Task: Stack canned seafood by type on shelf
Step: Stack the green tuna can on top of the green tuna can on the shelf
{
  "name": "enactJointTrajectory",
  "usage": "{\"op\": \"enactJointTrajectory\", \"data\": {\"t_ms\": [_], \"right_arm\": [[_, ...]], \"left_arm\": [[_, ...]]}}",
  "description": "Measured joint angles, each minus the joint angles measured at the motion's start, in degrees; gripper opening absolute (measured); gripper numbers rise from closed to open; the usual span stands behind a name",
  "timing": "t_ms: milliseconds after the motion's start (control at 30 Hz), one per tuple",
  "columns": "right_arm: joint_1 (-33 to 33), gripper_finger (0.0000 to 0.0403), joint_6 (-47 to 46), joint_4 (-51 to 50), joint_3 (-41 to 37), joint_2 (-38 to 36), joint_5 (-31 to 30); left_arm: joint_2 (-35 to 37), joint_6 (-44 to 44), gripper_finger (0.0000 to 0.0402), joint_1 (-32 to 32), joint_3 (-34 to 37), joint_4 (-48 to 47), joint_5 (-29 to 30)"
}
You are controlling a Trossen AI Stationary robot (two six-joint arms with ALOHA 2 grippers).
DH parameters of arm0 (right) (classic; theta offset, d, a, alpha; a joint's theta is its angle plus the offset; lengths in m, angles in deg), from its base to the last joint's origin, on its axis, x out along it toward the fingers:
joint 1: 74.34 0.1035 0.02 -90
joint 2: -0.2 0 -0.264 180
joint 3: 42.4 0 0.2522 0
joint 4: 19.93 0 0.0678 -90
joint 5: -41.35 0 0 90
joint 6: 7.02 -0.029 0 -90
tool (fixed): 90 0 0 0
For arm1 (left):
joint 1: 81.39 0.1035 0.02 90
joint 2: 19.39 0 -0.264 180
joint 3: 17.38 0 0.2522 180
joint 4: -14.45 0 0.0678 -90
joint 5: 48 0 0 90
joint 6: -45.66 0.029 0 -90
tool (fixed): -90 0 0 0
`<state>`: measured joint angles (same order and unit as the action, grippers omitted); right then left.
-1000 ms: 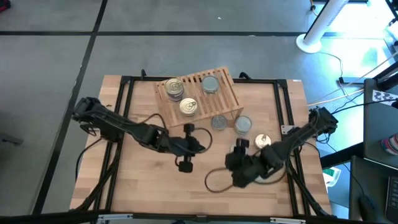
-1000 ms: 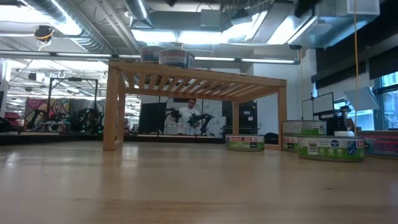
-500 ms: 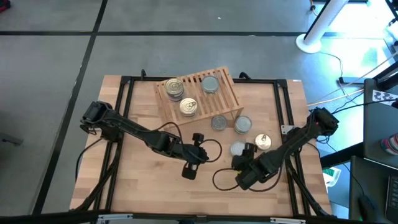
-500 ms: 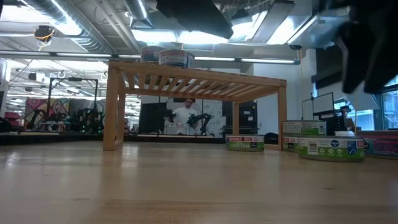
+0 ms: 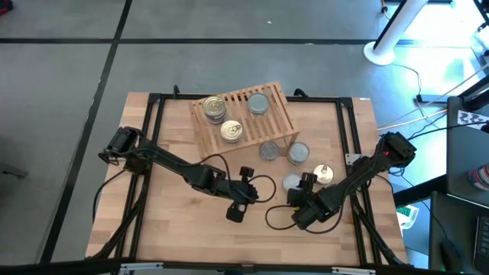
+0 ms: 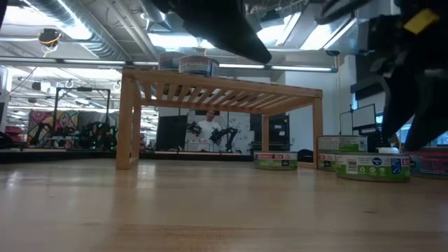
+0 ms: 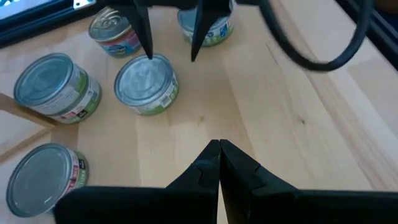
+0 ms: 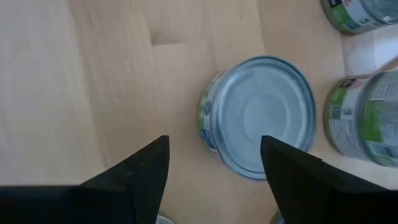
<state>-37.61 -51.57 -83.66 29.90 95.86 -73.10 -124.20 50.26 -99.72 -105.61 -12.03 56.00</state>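
Shifted rightward: left claw (image 5: 254, 192), closed, empty. Right claw (image 5: 300, 186) open over silver tin (image 8: 261, 115) on worktop (image 5: 176, 229); neighbouring tins (image 7: 53, 87) crowd alongside. Three more tins on shelf (image 5: 276, 111).

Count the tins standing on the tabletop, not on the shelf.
6, by the left wrist view: a gold-topped tin, a green-labelled tin partly cut off, a middle silver-topped tin, and two outer silver-topped tins, one stacked on another tin. Others may be hidden.
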Motion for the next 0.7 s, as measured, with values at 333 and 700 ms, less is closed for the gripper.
{"op": "enactJointTrajectory", "data": {"t_ms": [333, 700], "right_arm": [[0.0, 0.0232, 4.2, 5.2, -4.6, 0.0, -0.7], [0.0, 0.0147, 5.2, 10.6, -6.6, 0.0, -1.1]], "left_arm": [[0.0, 0.0, 0.0003, 0.0, 0.0, 0.4, 0.0], [0.0, -0.1, 0.0003, 0.0, 0.0, 1.3, 0.0]]}}
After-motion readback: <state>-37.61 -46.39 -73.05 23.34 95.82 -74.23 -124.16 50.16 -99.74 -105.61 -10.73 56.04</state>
